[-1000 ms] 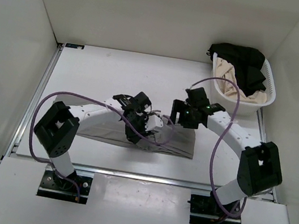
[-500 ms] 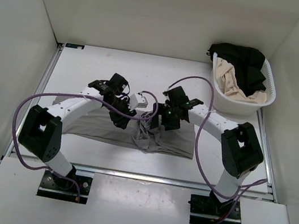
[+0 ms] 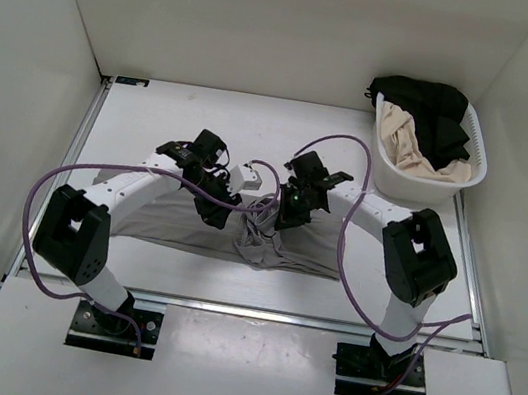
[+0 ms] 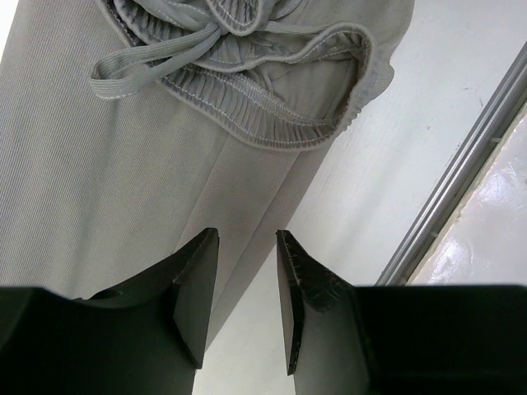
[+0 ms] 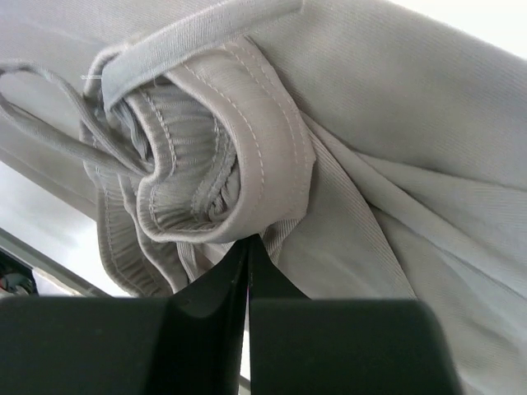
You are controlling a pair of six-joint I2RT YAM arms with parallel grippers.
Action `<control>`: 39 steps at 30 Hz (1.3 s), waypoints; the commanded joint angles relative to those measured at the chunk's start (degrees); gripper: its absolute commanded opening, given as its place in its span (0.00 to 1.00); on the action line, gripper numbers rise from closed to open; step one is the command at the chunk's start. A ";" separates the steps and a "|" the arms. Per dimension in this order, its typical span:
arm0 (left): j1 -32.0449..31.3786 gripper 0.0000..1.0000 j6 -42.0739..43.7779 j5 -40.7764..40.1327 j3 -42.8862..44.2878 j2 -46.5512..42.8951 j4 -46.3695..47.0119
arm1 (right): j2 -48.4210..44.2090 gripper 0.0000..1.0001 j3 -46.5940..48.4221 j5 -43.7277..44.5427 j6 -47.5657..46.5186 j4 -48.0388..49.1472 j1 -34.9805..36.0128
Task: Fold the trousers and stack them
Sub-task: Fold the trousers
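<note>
Grey trousers [image 3: 178,229] lie flat across the near half of the table, their elastic waistband [image 3: 262,240] bunched up near the middle. My right gripper [image 3: 281,219] is down on that bunch. In the right wrist view its jaws [image 5: 247,241] are shut, with ribbed cloth gathered at the tips just under the rolled waistband [image 5: 247,164]. My left gripper [image 3: 211,211] hovers over the trousers' left part. In the left wrist view it [image 4: 247,234] stands open and empty above the cloth's edge [image 4: 107,164], with the drawstring [image 4: 156,62] ahead.
A white laundry basket [image 3: 476,157] at the back right holds black and beige clothes. A metal rail [image 4: 461,181] runs along the table's near edge. White walls close in the table on three sides.
The right jaws have closed at the waistband after moving left to it. My left arm has swung back and to the left, and the waistband now lies bunched.
</note>
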 commanded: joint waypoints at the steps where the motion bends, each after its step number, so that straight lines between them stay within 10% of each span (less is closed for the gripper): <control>1: 0.13 0.46 -0.20 1.31 0.67 -0.66 -0.30 | -4.27 0.00 2.48 0.08 -1.22 -3.46 0.86; 12: 0.66 0.46 0.33 1.31 1.72 0.49 -0.30 | -10.61 0.00 2.48 1.13 -7.89 -13.31 7.37; 22: 0.66 0.46 0.33 0.79 2.25 1.01 0.23 | 2.92 0.01 5.99 -1.59 -11.24 -12.26 10.36; 30: 0.66 0.46 0.85 0.26 7.43 2.16 -0.91 | -6.01 0.39 5.92 2.80 -9.49 -13.58 10.36; 33: 0.66 0.46 0.86 0.26 10.33 3.38 -1.44 | -10.85 0.74 2.84 2.80 -7.91 -13.58 10.36; 39: -0.83 0.50 0.86 2.46 15.79 6.45 -3.54 | -21.93 0.82 -6.72 7.28 -5.01 -14.63 8.35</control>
